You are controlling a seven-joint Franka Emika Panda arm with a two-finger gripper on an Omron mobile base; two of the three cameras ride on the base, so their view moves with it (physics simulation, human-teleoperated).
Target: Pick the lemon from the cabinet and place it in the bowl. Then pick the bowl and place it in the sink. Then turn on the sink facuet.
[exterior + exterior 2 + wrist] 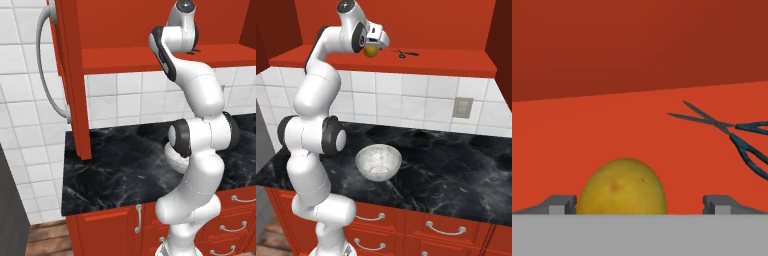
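Observation:
The yellow lemon point(622, 187) lies on the red shelf of the cabinet point(446, 62). In the right base view the lemon point(370, 51) sits just under the hand. My gripper point(639, 204) is open and level with the lemon. Its fingertips point(559, 204) stand wide on either side of the fruit without touching it. The white marbled bowl point(378, 161) stands upright and empty on the black counter below, just right of the arm. The cabinet door with its curved grey handle point(47, 65) hangs open at the left. The sink and the sink facuet are out of view.
Dark scissors point(732, 132) lie on the shelf to the right of the lemon, also visible from the right base point(404, 53). A wall outlet point(462, 106) sits in the white tiles. Red drawers point(446, 227) run under the black marble counter point(456, 170).

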